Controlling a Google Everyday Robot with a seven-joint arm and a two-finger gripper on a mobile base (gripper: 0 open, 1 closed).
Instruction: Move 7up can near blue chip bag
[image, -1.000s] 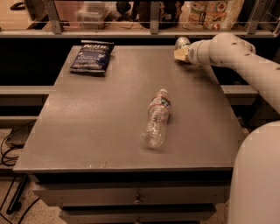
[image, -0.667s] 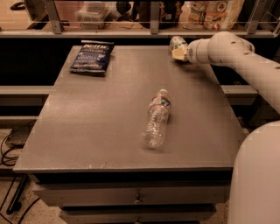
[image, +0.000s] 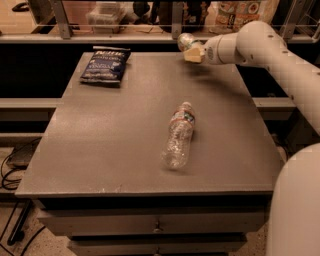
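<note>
On the grey desk (image: 100, 165), a clear water bottle (image: 178, 135) lies on its side near the middle, neck toward 12 o'clock and off the straight line between can and bag. Farther back, at about 11 o'clock from the bottle, the blue chip bag (image: 106, 65) lies flat near the desk's far-left corner, its black top edge toward the rear.

At the far edge, at about 1 o'clock from the bottle, the robot's single arm (image: 260, 47) reaches in from the right. Its hand (image: 190, 49) is clenched on the 7up can (image: 185, 40), which looks to be held just above the surface rather than standing on it.

The coming move turns on one relation — the bag lies toward 9 o'clock from the hand, well apart from it and a little nearer the camera, with bare desk between.

The can's long axis is hard to judge; it appears tilted. Its lower part is hidden behind the fingers, and its green markings barely show against the cluttered shelf behind.
</note>
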